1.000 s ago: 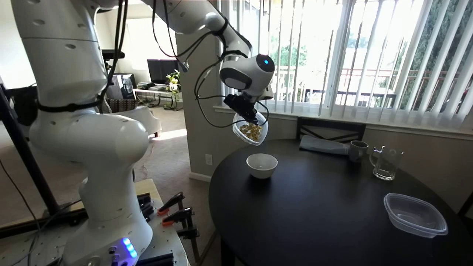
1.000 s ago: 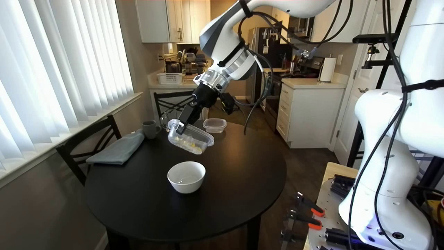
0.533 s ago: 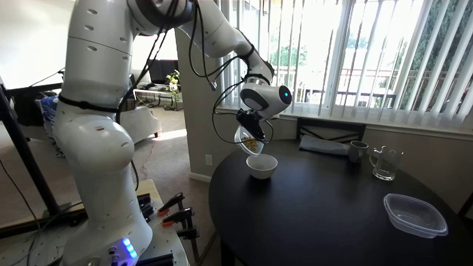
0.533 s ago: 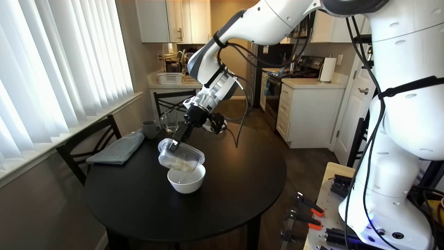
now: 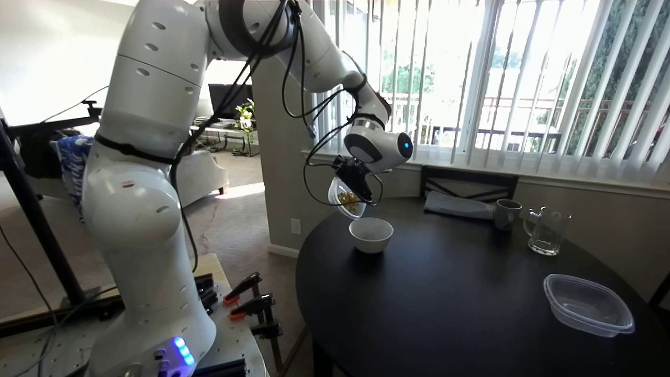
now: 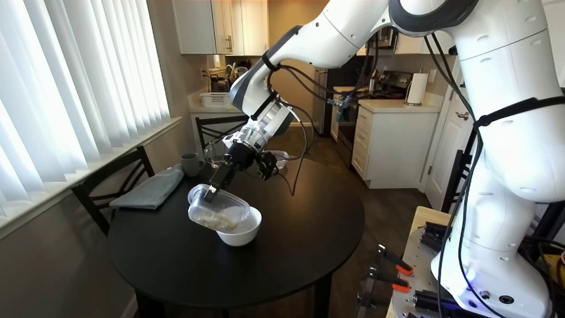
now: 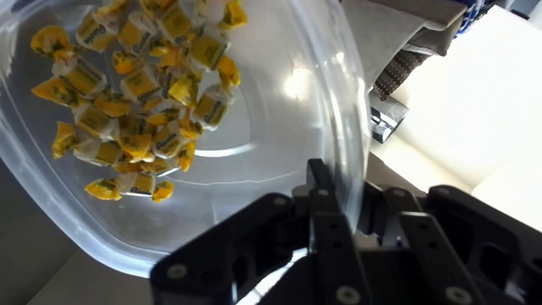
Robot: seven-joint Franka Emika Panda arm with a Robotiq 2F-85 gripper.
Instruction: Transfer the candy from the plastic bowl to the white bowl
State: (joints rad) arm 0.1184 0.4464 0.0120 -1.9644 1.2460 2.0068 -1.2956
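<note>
My gripper (image 7: 345, 199) is shut on the rim of the translucent plastic bowl (image 7: 271, 127), one finger inside its wall and one outside. The held bowl is tilted in both exterior views (image 5: 335, 195) (image 6: 198, 212). The candy (image 7: 139, 97), yellow-wrapped pieces, lies heaped inside it and also shows in both exterior views (image 5: 348, 201) (image 6: 218, 222). The white bowl (image 5: 370, 240) stands upright on the table. The plastic bowl is just above and beside it, overlapping its rim in an exterior view (image 6: 242, 237). I see no candy in the visible part of the white bowl.
The round dark table (image 5: 445, 309) also carries a larger clear container (image 5: 589, 306), a glass mug (image 5: 547, 233), a grey mug (image 5: 506, 213) and a folded grey cloth (image 5: 458, 205). Chairs (image 6: 128, 172) stand around it, near the window. Clamps (image 5: 251, 303) sit on the robot's stand.
My gripper has come down with the plastic bowl from high above to close by the white bowl, then shifted slightly sideways. The candy stays in the plastic bowl. The white bowl has not moved.
</note>
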